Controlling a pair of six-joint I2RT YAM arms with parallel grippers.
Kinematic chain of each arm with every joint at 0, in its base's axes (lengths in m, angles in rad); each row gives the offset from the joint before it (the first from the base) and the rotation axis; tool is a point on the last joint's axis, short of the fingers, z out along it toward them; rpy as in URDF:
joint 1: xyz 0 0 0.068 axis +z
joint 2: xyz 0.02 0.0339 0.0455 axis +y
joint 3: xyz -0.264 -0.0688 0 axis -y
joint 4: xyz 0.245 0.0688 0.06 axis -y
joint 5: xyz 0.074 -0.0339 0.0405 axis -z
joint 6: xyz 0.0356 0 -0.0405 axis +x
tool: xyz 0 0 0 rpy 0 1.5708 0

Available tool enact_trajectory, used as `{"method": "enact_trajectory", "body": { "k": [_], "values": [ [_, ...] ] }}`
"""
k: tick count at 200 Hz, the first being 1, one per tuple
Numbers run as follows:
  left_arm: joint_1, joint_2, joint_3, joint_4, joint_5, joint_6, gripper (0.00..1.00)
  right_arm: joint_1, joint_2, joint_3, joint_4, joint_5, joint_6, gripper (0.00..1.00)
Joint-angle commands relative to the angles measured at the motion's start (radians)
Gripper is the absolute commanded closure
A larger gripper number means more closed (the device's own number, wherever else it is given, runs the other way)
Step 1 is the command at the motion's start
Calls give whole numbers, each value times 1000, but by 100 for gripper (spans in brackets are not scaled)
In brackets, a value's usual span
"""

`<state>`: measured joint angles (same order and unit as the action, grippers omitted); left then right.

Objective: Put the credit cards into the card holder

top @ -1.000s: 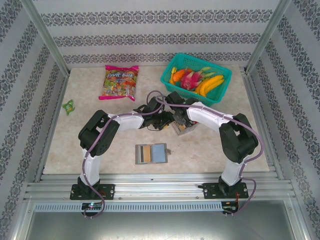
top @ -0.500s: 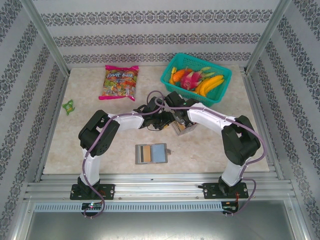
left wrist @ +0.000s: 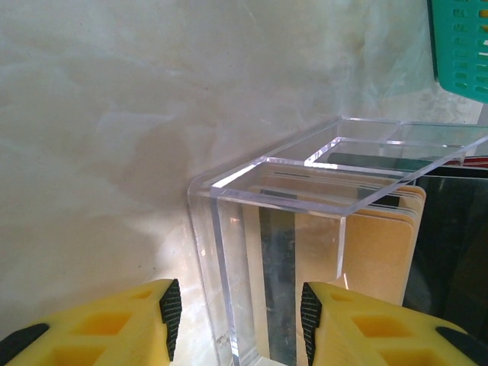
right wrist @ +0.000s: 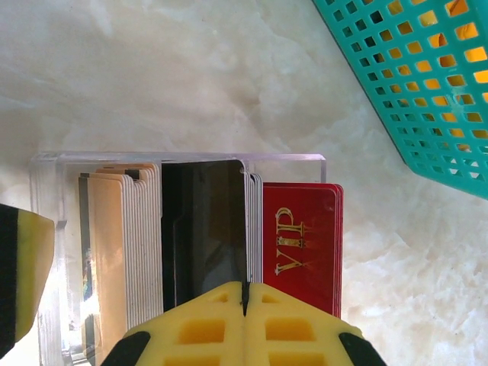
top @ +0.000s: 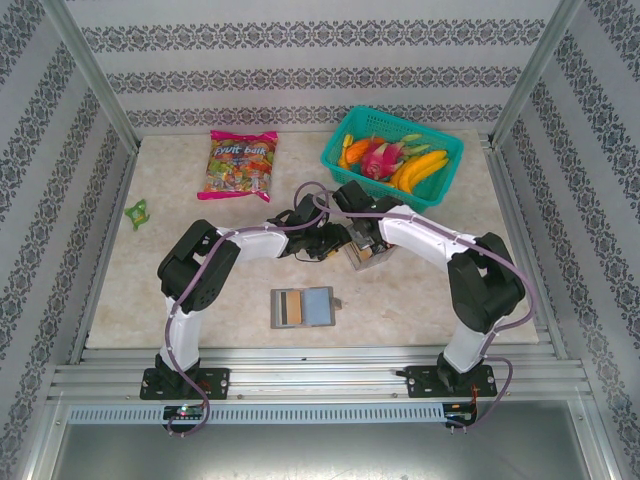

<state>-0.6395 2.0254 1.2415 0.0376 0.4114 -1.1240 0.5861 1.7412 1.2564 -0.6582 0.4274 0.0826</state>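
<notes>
reading "vip" on red card [right wrist: 301, 244] | right jaws clenched shut | left jaws straddle clear box [left wrist: 203, 229], not gripping

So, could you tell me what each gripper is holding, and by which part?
The left gripper straddles one end of the clear box; the right gripper is shut at the black card. The left one isn't gripping; whether the right one truly grips cannot be told.
</notes>
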Motion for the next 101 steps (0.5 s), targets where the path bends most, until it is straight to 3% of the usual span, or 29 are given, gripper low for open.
{"method": "enact_trajectory", "body": {
  "k": [1,56,101],
  "values": [
    [1,17,0,21,4,-1,52,-11,-45,-8,-19,-15,24,100],
    [-1,-74,-20,9,-33,52,49,-69,-185,-75,22,-308,159,100],
    [-1,-142,-59,22,-46,67,47,-132,-244,-128,67,-413,229,100]
  ]
}}
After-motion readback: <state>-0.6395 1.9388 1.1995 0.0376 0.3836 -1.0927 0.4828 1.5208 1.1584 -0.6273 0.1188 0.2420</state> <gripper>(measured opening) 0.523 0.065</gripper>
